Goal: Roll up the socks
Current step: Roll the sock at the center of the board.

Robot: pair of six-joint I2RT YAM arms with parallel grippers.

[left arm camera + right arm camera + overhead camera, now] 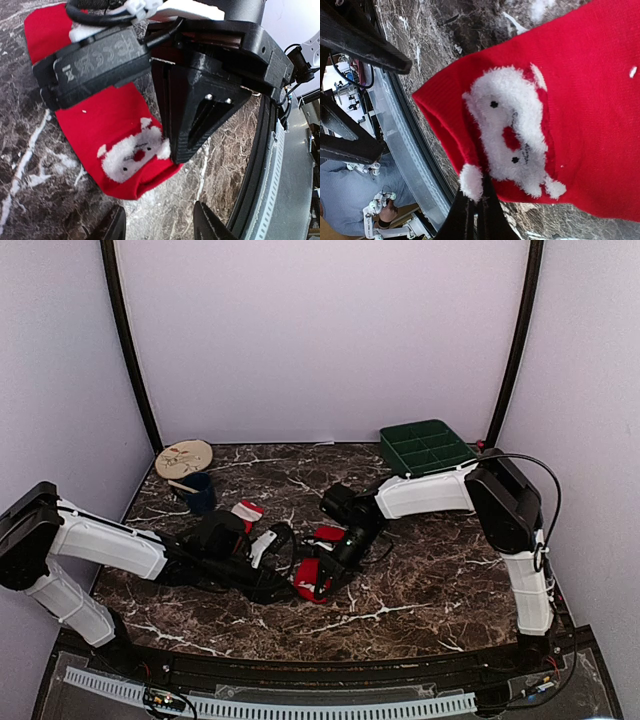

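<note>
Toward the front of the dark white-veined marble table (30, 165), a red fabric sock with a fluffy white Santa face (107, 120) lies flat. The right gripper (476, 195) is pinched tight on its end hem, likely to turn it over and start the roll. The left gripper (157, 225) hovers just beside it, spread and empty, probably ready to steady the fabric. A second red sock with a white cuff (247, 511) lies apart.

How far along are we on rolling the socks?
Nothing looks rolled yet. In hand: the right tool pinches the edge of the Santa sock, which lies flat on the table; the left tool hovers open beside it. Left: roll this one, then the second sock lying farther back, apparently unrolled.
</note>
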